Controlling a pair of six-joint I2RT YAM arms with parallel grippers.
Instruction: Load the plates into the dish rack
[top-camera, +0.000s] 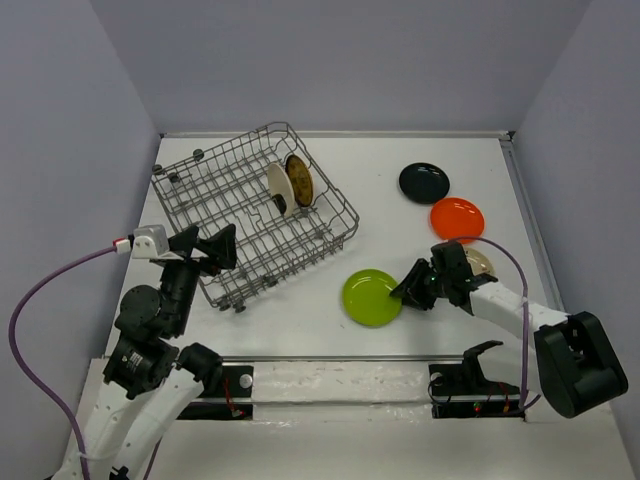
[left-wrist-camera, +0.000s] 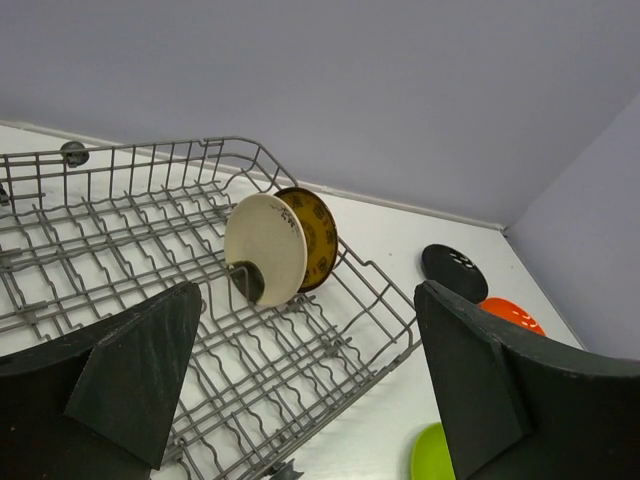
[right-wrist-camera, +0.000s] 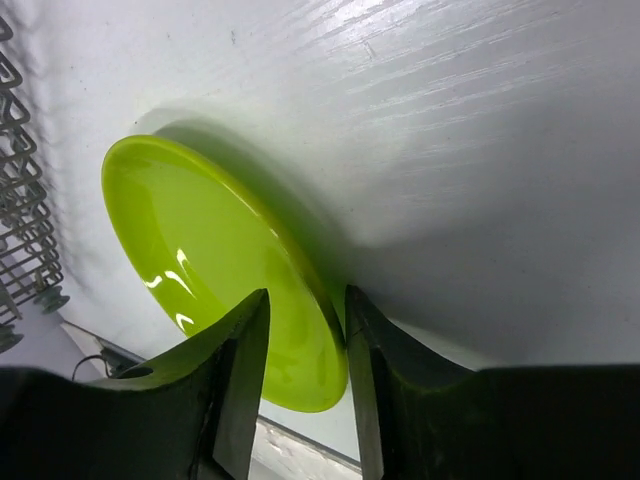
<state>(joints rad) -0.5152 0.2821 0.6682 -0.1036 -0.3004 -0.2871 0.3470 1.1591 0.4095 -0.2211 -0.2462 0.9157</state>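
Lime green plate (top-camera: 370, 297): it lies flat on the tabletop (top-camera: 300, 330), between the dish rack (top-camera: 215, 195) and my right arm, well clear of the wire.
Right tool (right-wrist-camera: 305, 300): it is narrowed around the plate's near rim, one finger inside the bowl and one outside. I cannot tell whether the pads are biting yet.
Left tool (top-camera: 205, 248): it is wide and holding nothing, hovering at the rack's near corner.
Handling: I judge the plate stiff, light and glossy, so it is likely to slip. With only an edge pinch it could pivot or slide out once lifted.
Where to hold: I would hold it on the rim, deep enough that both pads cover the curved wall rather than the lip alone.
Fragility: it could be ceramic or melamine, so I treat it as chippable against the tines.
Already racked: a cream plate (top-camera: 279, 188) and a brown-yellow patterned plate (top-camera: 299, 179) stand on edge, side by side, near the rack's far end.
Waiting: the black plate (top-camera: 424, 182) and orange plate (top-camera: 457, 219) sit far right, and a beige plate (top-camera: 482, 262) is partly hidden by my right arm.
Writing: I can read no brand, label or text. The patterned plate shows only dark motifs.
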